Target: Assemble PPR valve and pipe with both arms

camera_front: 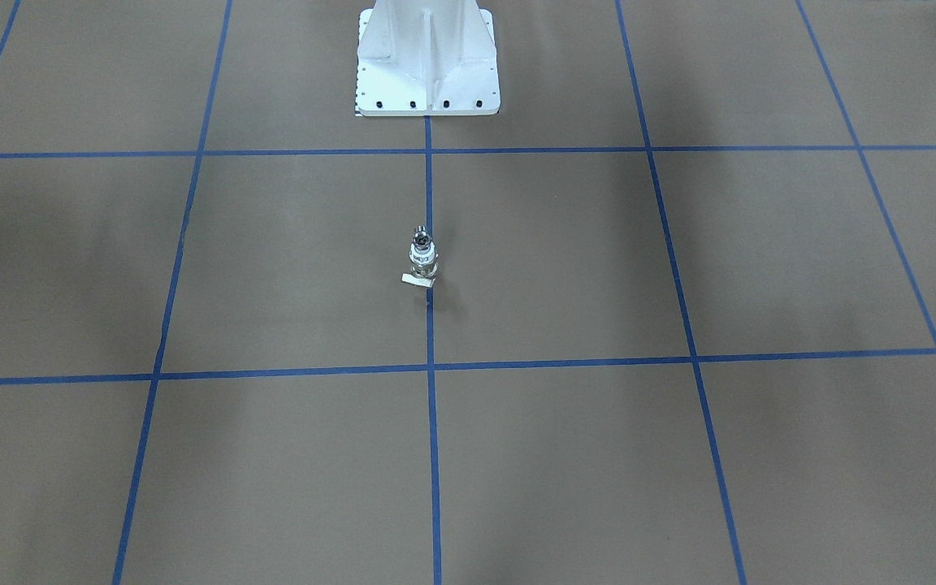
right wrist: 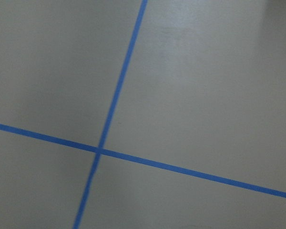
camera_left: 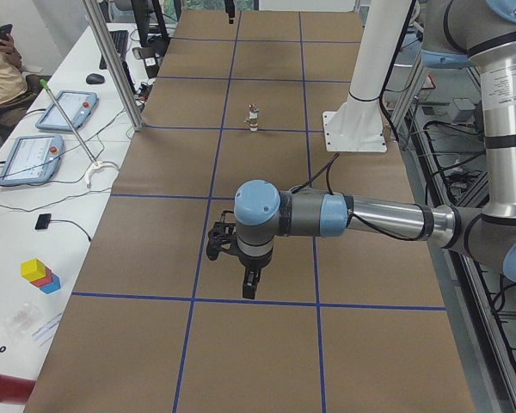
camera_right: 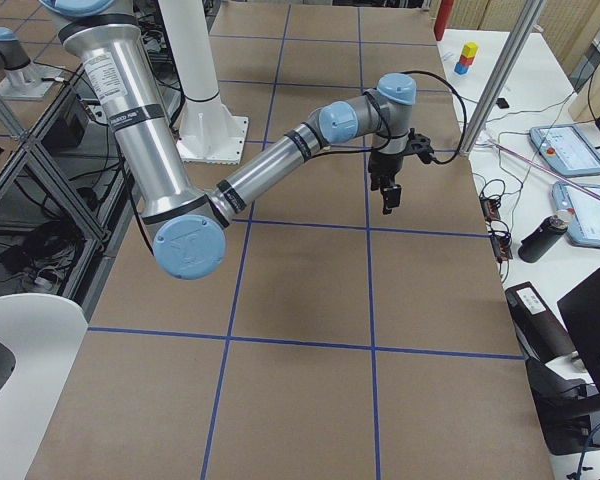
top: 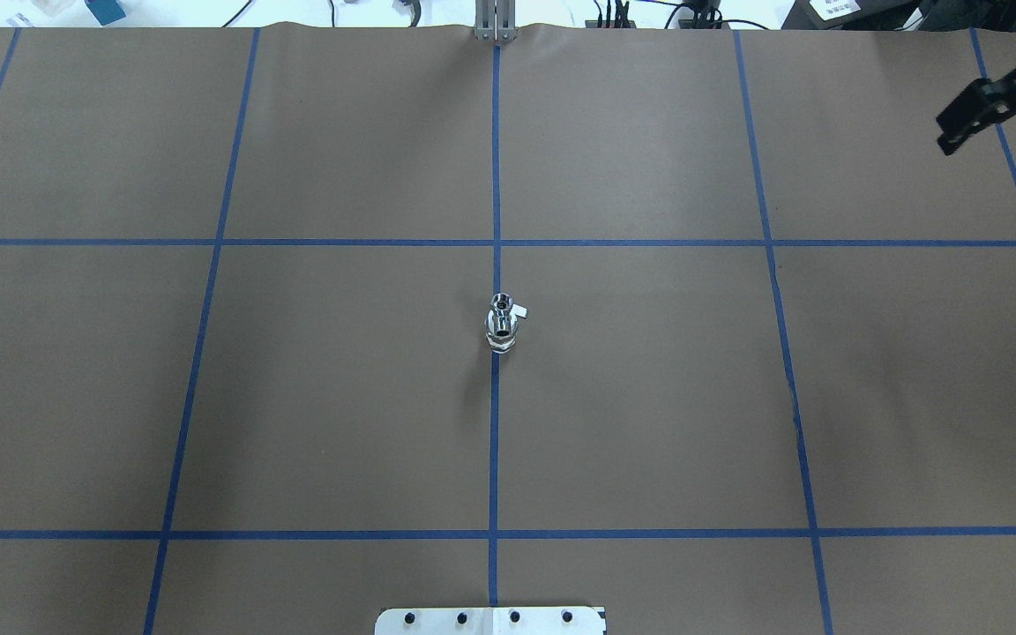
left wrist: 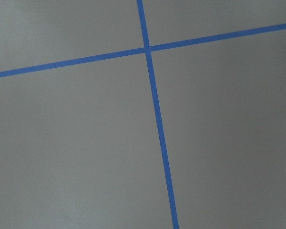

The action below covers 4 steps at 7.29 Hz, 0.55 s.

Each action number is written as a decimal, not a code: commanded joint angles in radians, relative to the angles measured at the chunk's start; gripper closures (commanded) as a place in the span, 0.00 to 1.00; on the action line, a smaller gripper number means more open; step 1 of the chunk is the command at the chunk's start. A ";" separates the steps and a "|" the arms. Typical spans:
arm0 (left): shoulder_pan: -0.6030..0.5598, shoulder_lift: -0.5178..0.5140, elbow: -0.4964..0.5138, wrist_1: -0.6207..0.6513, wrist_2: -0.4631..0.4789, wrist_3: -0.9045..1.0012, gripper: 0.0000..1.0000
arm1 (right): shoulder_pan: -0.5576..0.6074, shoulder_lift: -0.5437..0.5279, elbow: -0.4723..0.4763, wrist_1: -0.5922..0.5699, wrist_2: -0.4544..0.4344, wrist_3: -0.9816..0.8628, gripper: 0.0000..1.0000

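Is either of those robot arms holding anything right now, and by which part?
Nothing. The valve stands untouched mid-table; the right gripper and left gripper hang empty, far from it.

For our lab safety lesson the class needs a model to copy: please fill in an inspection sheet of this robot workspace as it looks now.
Surface: brown table with a blue tape grid.
Job's things: the valve stands upright on the centre line with the pipe on top, apparently joined; neither is held.
Clutter: nothing seen on the table apart from the white base.
Claws: left claw and right claw hang near opposite table ends, far from the valve; cannot tell whether either is open or shut.
Cables: a black cable loops at the left wrist, another at the right.
Surroundings: bench with pendants and blocks; a person sits there.
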 commanded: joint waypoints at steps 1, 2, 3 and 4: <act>-0.002 -0.008 -0.004 -0.006 -0.002 -0.007 0.00 | 0.118 -0.154 -0.008 -0.008 0.025 -0.147 0.00; -0.003 -0.002 -0.007 -0.021 0.000 -0.001 0.00 | 0.144 -0.223 -0.006 -0.006 0.023 -0.207 0.00; -0.002 0.002 0.005 -0.024 0.000 -0.003 0.00 | 0.177 -0.287 -0.005 -0.006 0.023 -0.208 0.00; -0.002 0.002 0.022 -0.023 0.000 -0.003 0.00 | 0.236 -0.312 -0.008 -0.006 0.023 -0.206 0.00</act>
